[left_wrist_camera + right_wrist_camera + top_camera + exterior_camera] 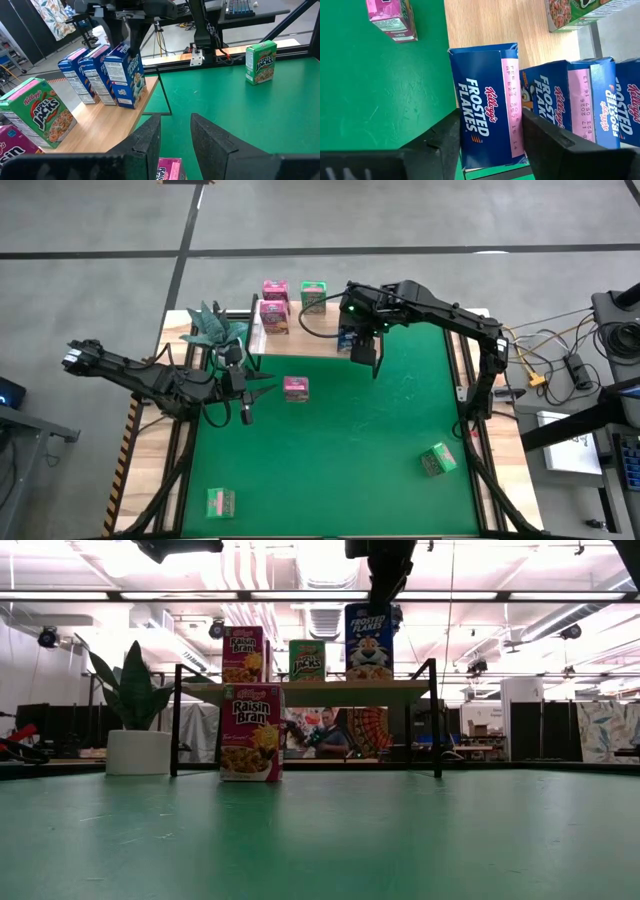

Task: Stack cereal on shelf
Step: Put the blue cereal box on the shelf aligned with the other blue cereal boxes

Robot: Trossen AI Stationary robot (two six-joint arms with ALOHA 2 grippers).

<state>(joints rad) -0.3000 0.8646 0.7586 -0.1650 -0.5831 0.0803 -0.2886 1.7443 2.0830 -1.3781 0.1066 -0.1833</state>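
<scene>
right end effector (490, 142) straddles a blue cereal box (490, 107) on the shelf (520, 22).

Blue Frosted Flakes box (490, 105) with white lettering and a pink date strip; at its 11 o'clock, a pink box (391, 17) on green mat (380, 90). Light wood shelf (520, 25), black fingers (445, 137).
</scene>
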